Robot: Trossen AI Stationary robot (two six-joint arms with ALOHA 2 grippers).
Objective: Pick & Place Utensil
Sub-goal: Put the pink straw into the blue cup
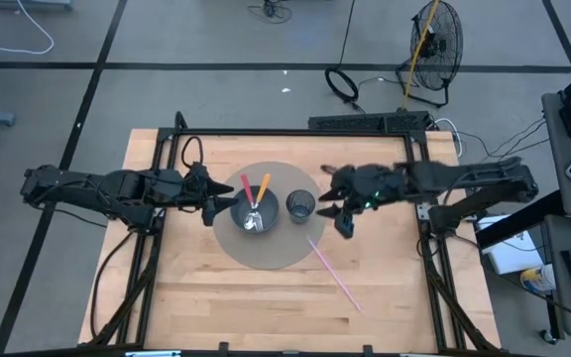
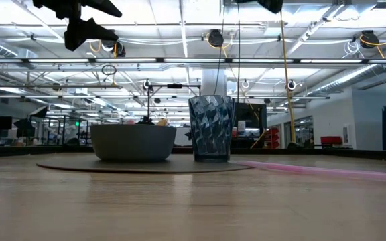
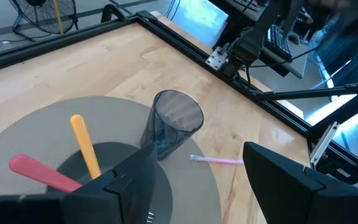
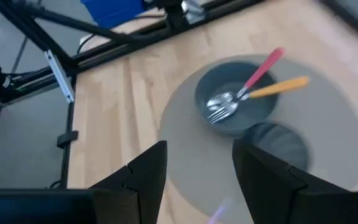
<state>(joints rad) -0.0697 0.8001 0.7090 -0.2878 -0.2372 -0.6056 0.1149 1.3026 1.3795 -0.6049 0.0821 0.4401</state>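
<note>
Utensil awaiting pickup: thin pink straw [image 1: 334, 272], lying flat on the bare wooden table [image 1: 186, 288] with one end on the edge of the round grey mat [image 1: 266, 254], on the right arm's side

Utensils already placed: pink-handled fork [image 4: 253, 78] and orange-handled spoon [image 4: 260, 91], both resting in the grey bowl [image 1: 255, 210] on the mat, handles leaning out over the rim

Adjacent ware: faceted dark glass tumbler [image 1: 300, 206], upright on the mat just beside the bowl, nothing seen in it

Right gripper [image 1: 345, 224]: raised above the mat's edge near the tumbler, fingers parted, holding nothing; the loose straw lies near it, toward the front of the table

Left gripper [image 1: 216, 204]: hovering high beside the bowl, fingers parted, nothing in its grasp

Step in hand, by my reckoning: two pieces delivered, one still to fetch

Next move calls for: right gripper to swing out over the thin straw, turn its fingers across it, descend to the board and close, since so slim a piece lying flat leaves little to pinch
</note>
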